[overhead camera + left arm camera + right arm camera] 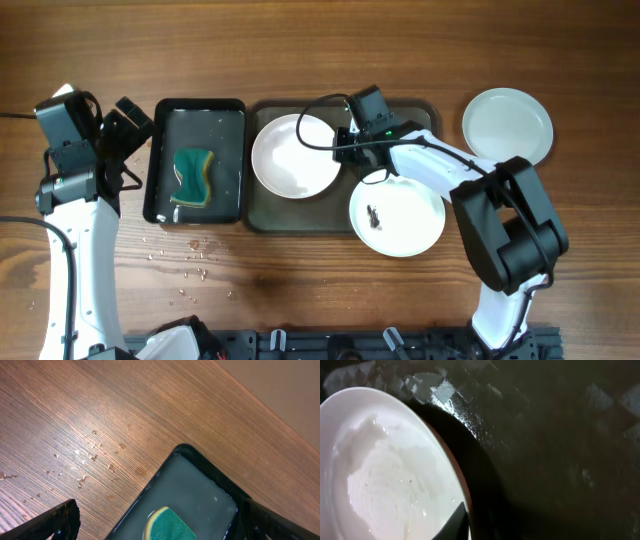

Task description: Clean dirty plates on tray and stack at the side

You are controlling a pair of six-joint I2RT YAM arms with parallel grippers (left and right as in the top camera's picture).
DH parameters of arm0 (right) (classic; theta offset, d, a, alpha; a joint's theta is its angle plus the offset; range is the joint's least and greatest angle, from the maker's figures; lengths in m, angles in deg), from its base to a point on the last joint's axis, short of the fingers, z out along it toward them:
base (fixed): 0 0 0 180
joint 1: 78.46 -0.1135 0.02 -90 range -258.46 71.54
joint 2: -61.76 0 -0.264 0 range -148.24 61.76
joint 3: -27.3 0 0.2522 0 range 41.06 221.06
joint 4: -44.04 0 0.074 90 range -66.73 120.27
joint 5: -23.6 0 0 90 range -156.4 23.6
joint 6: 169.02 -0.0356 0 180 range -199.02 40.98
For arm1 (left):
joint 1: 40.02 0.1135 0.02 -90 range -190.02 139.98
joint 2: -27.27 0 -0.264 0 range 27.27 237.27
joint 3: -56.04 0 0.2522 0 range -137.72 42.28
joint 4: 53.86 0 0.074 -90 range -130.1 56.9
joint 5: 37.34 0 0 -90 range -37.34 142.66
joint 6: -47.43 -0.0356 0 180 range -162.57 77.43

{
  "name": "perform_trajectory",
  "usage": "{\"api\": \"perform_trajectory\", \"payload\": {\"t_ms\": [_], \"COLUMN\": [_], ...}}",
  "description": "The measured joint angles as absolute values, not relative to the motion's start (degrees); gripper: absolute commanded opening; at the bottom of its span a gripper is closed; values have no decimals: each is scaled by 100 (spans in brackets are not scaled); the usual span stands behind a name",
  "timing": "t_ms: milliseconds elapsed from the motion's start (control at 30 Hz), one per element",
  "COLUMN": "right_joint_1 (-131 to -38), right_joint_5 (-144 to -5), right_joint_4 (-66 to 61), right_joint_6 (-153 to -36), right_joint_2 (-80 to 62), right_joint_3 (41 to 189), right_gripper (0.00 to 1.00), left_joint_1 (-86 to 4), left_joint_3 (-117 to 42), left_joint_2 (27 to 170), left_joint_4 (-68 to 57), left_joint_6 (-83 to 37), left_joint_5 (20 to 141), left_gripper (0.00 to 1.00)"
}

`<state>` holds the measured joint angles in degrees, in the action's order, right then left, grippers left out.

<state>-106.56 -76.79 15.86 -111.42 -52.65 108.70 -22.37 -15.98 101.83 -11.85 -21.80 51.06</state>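
Set aside so far: one round white shallow plate. Left on dark grey-green rectangular tray: two (including black-smeared plate). Right gripper at wet plate rim, grip unclear; left gripper spread apart.

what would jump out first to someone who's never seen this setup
Three white plates stand out: a wet plate on the grey-green tray, a smeared plate overhanging that tray's lower right edge, and a third plate on the table at upper right. The right pincer sits at the wet plate's rim. Far left in the overhead view, a green sponge lies in a water-filled black tray.
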Motion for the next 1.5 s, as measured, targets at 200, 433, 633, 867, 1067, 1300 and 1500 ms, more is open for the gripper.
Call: {"api": "perform_trajectory", "payload": {"t_ms": [200,433,633,867,1067,1300,1500], "right_joint_1": [-10667,-10551,-10411,-10417,-10437,-10835,-11569], "right_joint_5": [-7686,-7705,-7686,-8027,-8204,-7672,-6617], "right_joint_4": [1625,1510,1319,1280,1075,1103,1722], "right_joint_6": [-11197,-11195,-11147,-11064,-11064,-11066,-11066], "right_joint_2": [-5292,-5230,-4968,-4690,-4686,-4686,-4686], "right_joint_3": [10870,10870,10870,10870,10996,11416,11552], "right_gripper": [4,4,4,4,4,4,4], "left_joint_1": [-2237,-2237,-2237,-2237,-2237,-2237,-2237], "left_joint_3": [-1598,-1598,-1598,-1598,-1598,-1598,-1598], "left_joint_2": [10183,10183,10183,10183,10183,10183,10183], "left_joint_4": [-1185,-1185,-1185,-1185,-1185,-1185,-1185], "left_joint_6": [-2162,-2162,-2162,-2162,-2162,-2162,-2162], "left_joint_5": [5106,5108,5108,5108,5108,5106,5108], "left_gripper": [100,100,100,100,100,100,100]}}
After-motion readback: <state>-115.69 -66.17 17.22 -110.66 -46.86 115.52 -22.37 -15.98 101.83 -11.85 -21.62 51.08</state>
